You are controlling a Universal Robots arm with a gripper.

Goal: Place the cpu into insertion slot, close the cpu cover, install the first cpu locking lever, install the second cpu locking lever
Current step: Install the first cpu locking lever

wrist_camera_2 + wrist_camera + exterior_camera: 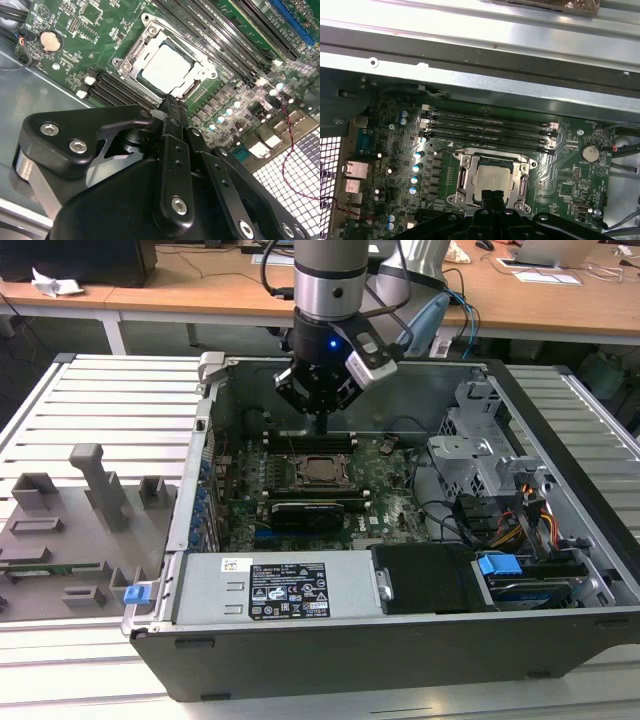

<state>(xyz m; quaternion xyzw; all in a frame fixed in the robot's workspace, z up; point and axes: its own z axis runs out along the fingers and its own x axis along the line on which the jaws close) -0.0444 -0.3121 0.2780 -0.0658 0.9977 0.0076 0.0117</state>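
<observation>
The cpu [167, 67] lies flat in the insertion slot [465, 172], silver face up, on the green motherboard inside the open computer case. The cpu cover [131, 56] is down, its silver frame ringing the chip [492, 181]. I cannot tell how the locking levers stand. My gripper [171, 105] hangs just above the socket's edge with its two black fingers pressed together and nothing between them. In the exterior view the gripper [322, 425] is a short way above the cpu [322, 470], toward the back wall of the case.
Long black memory slots [490, 127] run beside the socket. A black card with fins [315, 512] sits in front of it. The power supply [275, 590], drive cage [480, 455] and cables crowd the case. A grey fixture [70, 530] lies at the exterior view's left.
</observation>
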